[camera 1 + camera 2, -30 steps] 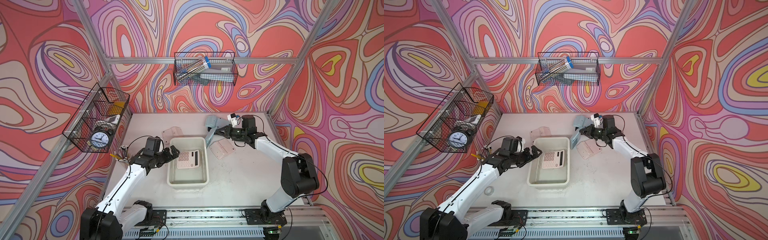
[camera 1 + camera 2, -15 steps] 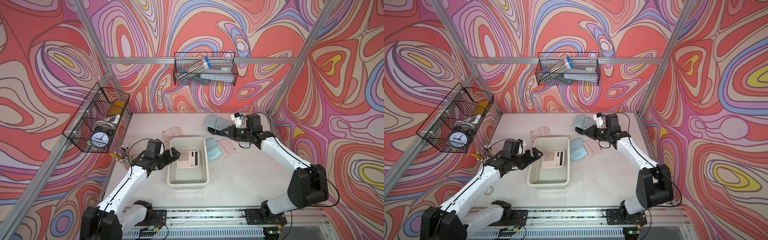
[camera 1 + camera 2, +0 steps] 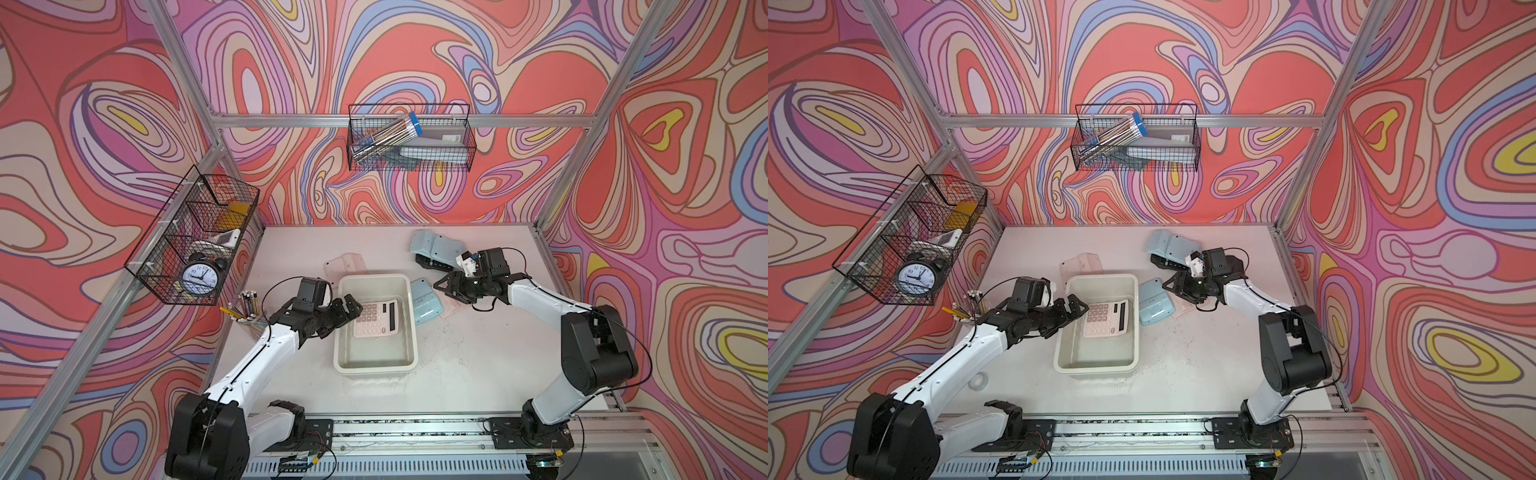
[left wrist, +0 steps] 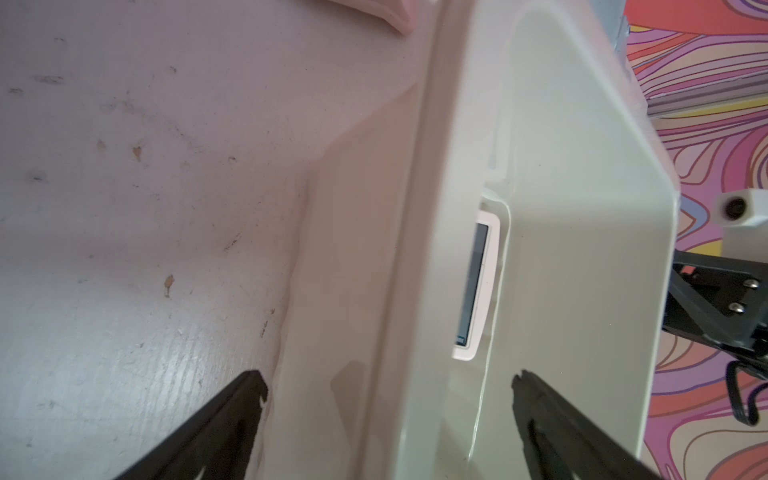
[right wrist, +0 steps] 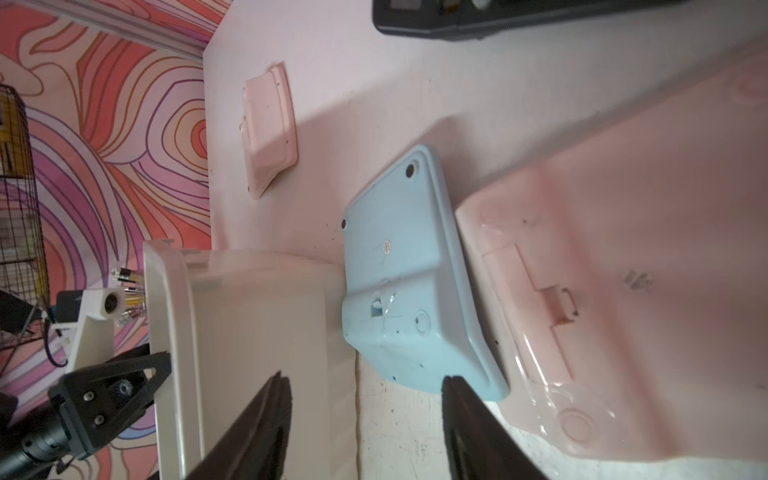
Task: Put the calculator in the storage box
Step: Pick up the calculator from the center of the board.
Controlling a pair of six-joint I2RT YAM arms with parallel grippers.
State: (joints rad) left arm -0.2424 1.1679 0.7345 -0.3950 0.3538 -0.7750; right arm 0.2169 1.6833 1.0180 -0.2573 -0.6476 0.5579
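Pale tabletop, swirl-print walls. Pink calculator lies face-up inside storage box (task looks done). Blue calculator face-down just outside box, right-arm side. Left gripper spread astride box rim; right gripper spread, empty, beside box.

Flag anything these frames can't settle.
- pink calculator: the left wrist view shows only a sliver of display; the storage box rim hides its keys.
- Its key legends: too small in both top views.
- black device: cut off by the right wrist frame's edge; in both top views only an edge shows past the far blue calculator.
- near blue calculator: face down beside the box, keypad unseen.
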